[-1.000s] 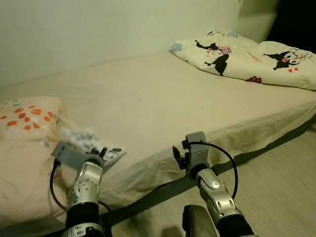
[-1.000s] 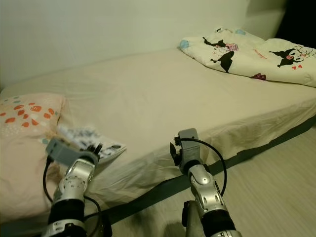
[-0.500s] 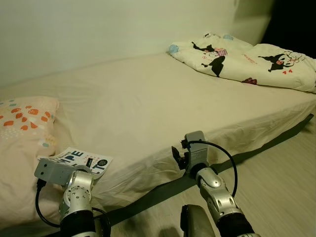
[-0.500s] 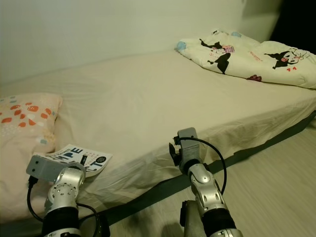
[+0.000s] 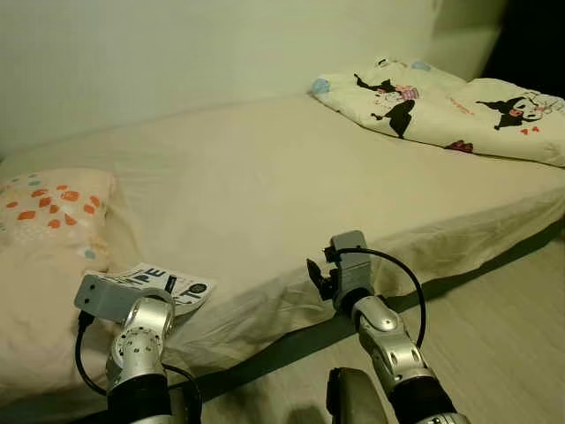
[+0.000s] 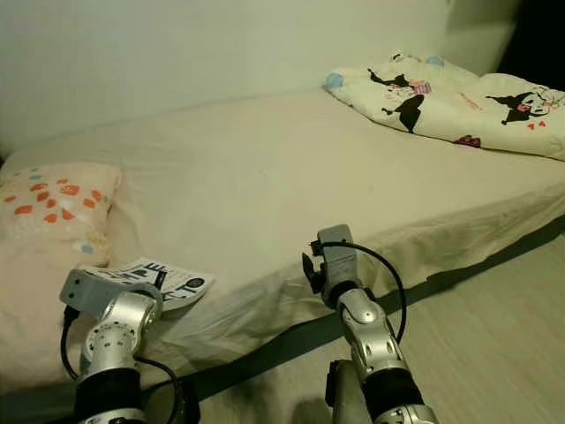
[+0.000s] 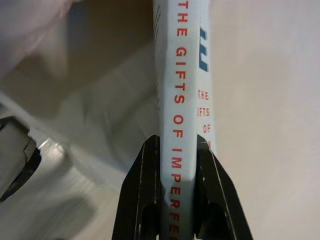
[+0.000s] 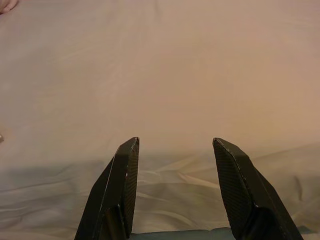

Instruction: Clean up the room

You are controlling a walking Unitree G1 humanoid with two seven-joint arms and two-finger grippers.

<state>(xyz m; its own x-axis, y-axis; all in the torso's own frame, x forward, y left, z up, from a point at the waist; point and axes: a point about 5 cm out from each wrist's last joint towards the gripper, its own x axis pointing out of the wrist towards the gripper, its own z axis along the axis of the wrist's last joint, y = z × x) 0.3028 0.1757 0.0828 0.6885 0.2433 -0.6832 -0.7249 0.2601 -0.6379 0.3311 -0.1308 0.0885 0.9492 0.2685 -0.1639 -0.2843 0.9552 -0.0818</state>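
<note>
Book now slightly lower than before, spine reading "THE GIFTS OF IMPERFE", left gripper clamped on it, right gripper spread apart at near bed edge.

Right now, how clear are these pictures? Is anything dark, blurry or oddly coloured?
Both eye views are dim with a yellowish cast but sharp; the far right corner beyond the bed is black. In the left wrist view the book is readable near the left gripper, softer farther off. The right wrist view is evenly lit, pinkish; the right gripper shows crisp.
</note>
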